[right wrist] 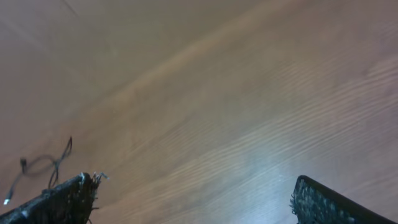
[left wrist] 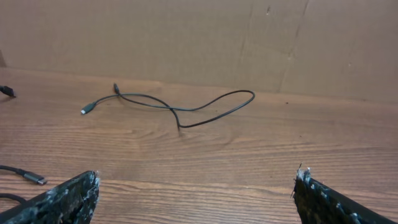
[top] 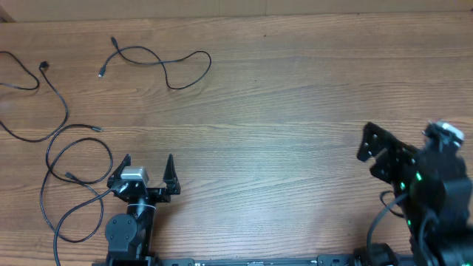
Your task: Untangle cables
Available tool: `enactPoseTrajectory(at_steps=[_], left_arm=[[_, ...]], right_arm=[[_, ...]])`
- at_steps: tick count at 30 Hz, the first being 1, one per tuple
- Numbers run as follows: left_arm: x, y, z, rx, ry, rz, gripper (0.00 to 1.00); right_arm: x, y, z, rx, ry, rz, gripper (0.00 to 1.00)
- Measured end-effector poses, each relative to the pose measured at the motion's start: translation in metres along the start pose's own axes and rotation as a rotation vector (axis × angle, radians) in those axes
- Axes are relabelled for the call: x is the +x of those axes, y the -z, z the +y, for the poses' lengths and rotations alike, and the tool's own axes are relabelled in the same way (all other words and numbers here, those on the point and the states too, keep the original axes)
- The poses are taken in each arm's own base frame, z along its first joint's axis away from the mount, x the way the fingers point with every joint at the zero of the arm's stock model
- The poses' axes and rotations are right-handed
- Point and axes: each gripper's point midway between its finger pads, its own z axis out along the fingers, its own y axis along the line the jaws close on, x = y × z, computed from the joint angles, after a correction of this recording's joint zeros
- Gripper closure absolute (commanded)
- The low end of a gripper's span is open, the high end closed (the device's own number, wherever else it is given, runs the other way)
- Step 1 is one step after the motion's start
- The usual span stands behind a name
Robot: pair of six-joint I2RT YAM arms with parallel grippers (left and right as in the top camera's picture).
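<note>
One short black cable (top: 164, 65) lies by itself at the far left-middle of the table; it also shows in the left wrist view (left wrist: 186, 111) and faintly in the right wrist view (right wrist: 46, 163). Longer black cables (top: 59, 159) loop over each other along the left edge, with a plug end (left wrist: 31, 177) near my left gripper. My left gripper (top: 146, 164) is open and empty, just right of those loops at the near edge. My right gripper (top: 367, 144) is open and empty at the near right, raised above bare wood.
A wooden table (top: 281, 111) spans the view. A cardboard wall (left wrist: 205, 43) stands along its far edge. The arm bases sit at the near edge, left (top: 126, 233) and right (top: 432, 214).
</note>
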Motion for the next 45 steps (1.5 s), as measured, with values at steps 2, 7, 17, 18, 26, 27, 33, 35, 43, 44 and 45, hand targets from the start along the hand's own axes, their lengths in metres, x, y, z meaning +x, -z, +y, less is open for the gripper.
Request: enactPoseTrajectory(at_steps=[2,7,17,18,26,27,33,35,43,44,45], left_arm=[[0.000,0.000,0.000,0.000,0.000,0.000,0.00],[0.000,0.000,0.000,0.000,0.000,0.000,0.00],[0.000,0.000,0.000,0.000,0.000,0.000,0.00],[0.000,0.000,0.000,-0.001,0.000,0.000,0.00],[0.000,0.000,0.000,0.000,0.000,0.000,0.00],[0.000,0.000,0.000,0.000,0.000,0.000,0.00],[0.000,0.000,0.000,0.000,0.000,0.000,0.00],[0.000,0.000,0.000,0.000,0.000,0.000,0.00],[0.000,0.000,0.000,0.000,0.000,0.000,0.00],[0.000,0.000,0.000,0.000,0.000,0.000,0.00],[0.000,0.000,0.000,0.000,0.000,0.000,0.00]], right_arm=[[0.001,0.000,-0.005,-0.025,0.014,-0.067,0.00],[0.014,-0.007,-0.016,-0.103,0.037,-0.221,0.00],[0.033,-0.029,-0.025,-0.260,0.101,-0.484,0.00],[0.035,-0.032,-0.025,-0.267,0.104,-0.499,0.00],[0.061,-0.059,-0.035,-0.267,0.120,-0.477,0.00],[0.062,-0.060,-0.036,-0.266,0.120,-0.474,0.00],[0.076,-0.072,-0.041,-0.257,0.124,-0.440,0.00],[0.082,-0.076,-0.044,-0.248,0.137,-0.421,0.00],[0.083,-0.076,-0.040,-0.249,0.230,-0.429,0.00],[0.083,-0.076,-0.040,-0.251,0.237,-0.429,0.00],[0.083,-0.075,-0.040,-0.251,0.241,-0.429,0.00]])
